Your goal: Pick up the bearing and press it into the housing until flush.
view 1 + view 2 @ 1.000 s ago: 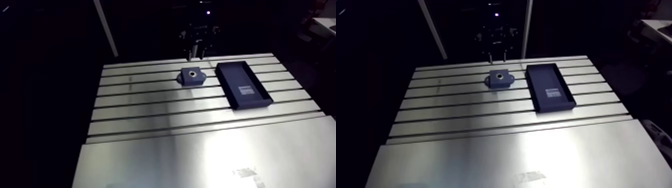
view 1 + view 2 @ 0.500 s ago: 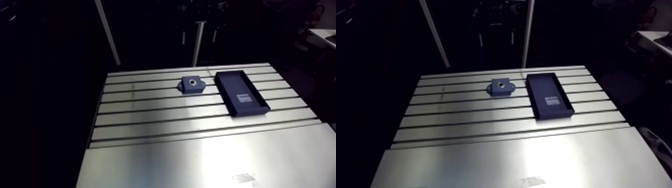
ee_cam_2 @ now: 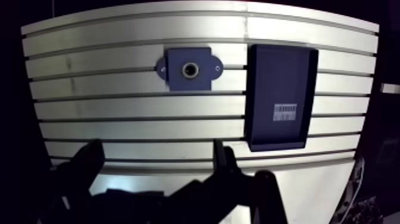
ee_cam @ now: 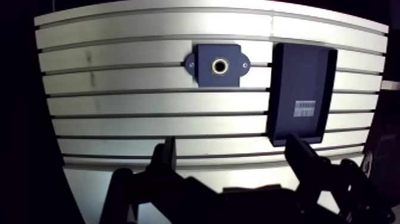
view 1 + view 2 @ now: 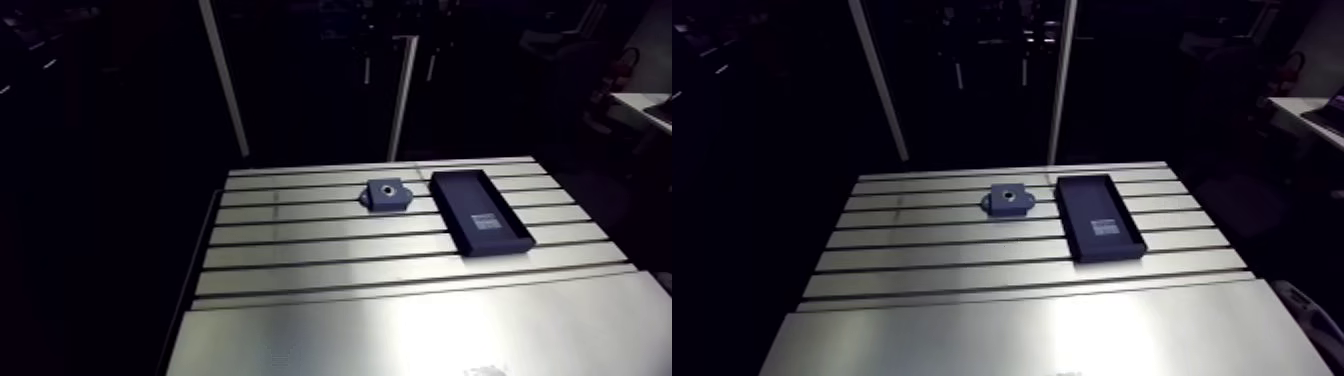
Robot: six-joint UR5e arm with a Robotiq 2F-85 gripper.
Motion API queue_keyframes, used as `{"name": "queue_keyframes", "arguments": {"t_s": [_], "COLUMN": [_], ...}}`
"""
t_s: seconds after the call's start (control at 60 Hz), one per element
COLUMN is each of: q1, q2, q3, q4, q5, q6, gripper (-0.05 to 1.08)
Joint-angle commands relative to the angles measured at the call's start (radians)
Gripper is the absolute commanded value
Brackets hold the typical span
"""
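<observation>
The slotted aluminium table [image 5: 1012, 320] carries 2 things, both near its far edge. A dark blue rectangular tray [image 4: 300, 71] with a white label lies toward the right edge, its long sides crossing the slots. The black 2-fingered gripper [image 4: 232, 156] hangs above the table's near part, spread wide and holding nothing. A dark blue square housing [image 4: 205, 74] with 2 side ears sits midway along the far edge, beside the tray but apart. A small metal ring, the bearing [image 4: 214, 65], sits in its bore; whether flush cannot be told.
</observation>
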Motion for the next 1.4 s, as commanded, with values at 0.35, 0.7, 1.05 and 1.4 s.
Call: {"name": "queue_keyframes", "arguments": {"t_s": [0.35,0.7,1.05,1.4], "q1": [0.021,0.015,0.015,0.018], "q2": [-0.157,-0.182,-0.182,-0.181], "q3": [0.076,0.063,0.065,0.061], "q4": [0.007,0.044,0.046,0.043], "q5": [0.0,0.011,0.008,0.006], "q6": [-0.001,-0.001,-0.004,-0.01], "gripper": [0.01,0.01,0.01,0.01]}}
